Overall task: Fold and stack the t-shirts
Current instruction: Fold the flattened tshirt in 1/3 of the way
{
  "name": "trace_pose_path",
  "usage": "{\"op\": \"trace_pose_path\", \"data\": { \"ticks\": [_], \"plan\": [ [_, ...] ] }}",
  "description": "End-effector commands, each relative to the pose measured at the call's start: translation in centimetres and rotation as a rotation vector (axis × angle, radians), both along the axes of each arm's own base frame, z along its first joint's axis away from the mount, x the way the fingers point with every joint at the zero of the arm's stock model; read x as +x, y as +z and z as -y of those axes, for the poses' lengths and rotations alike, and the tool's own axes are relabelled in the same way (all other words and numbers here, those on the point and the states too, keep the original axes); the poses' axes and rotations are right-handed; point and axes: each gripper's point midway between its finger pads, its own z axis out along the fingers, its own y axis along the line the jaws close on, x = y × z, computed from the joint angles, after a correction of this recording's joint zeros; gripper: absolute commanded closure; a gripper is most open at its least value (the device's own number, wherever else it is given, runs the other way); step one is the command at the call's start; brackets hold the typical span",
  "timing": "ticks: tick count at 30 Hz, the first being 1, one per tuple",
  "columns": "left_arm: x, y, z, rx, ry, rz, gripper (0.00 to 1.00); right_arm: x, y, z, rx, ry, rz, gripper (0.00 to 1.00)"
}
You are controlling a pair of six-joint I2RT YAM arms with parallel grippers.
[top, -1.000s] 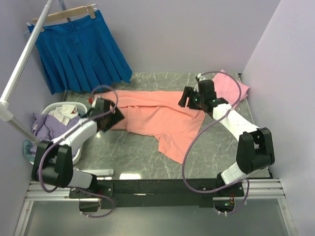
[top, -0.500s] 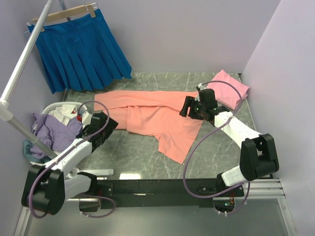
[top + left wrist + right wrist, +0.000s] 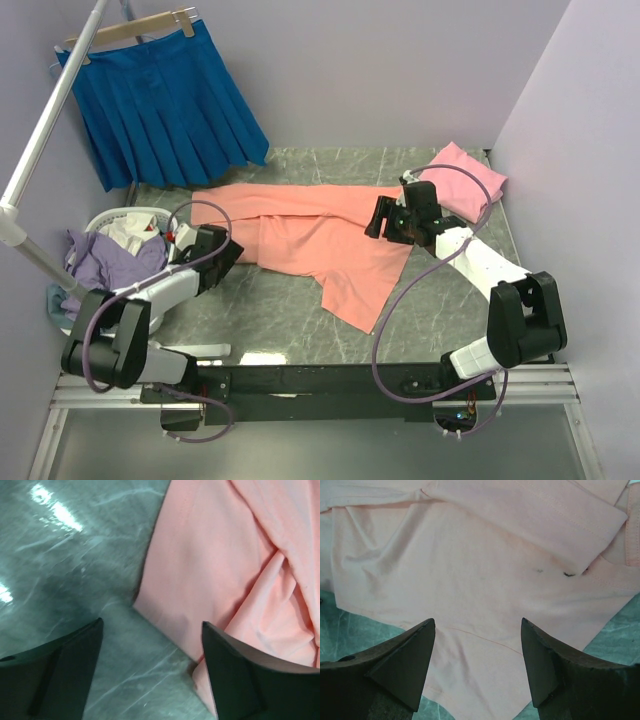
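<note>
The salmon-orange t-shirt [image 3: 320,235] lies spread across the marble table, its upper part folded over in a long band. It also shows in the left wrist view [image 3: 225,560] and the right wrist view [image 3: 470,570]. The lighter pink t-shirt [image 3: 465,175] lies folded at the back right corner. My left gripper [image 3: 228,255] is open and empty just off the shirt's left edge, above its corner [image 3: 137,602]. My right gripper [image 3: 378,218] is open and empty, hovering over the shirt's right part.
A bright blue pleated skirt [image 3: 165,100] hangs on a hanger at the back left. A white laundry basket [image 3: 100,222] with purple and white clothes sits at the left table edge. A white pole [image 3: 45,130] slants across the left.
My left gripper drew back from the shirt's left edge towards the near left, then came forward to the shirt's corner. My right gripper moved slightly nearer and lower; the shirt's top band lies as before.
</note>
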Motion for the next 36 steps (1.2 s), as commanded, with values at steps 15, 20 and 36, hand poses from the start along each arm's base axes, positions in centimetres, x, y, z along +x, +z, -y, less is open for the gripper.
{"op": "trace_pose_path", "data": {
  "ticks": [15,20,36],
  "plan": [
    [2.0,-0.2,0.7,0.047,-0.071,-0.013,0.99,-2.9,-6.4,-2.2,0.047,0.121,-0.190,0.26],
    [0.3,2.2,1.1,0.051,-0.157,-0.034,0.99,1.3,-8.1,-2.3,-0.012,0.077,-0.212,0.27],
    [-6.4,3.8,-2.8,0.084,-0.179,-0.250,0.94,0.1,-13.2,2.0,-0.156,-0.096,-0.362,0.23]
  ]
}}
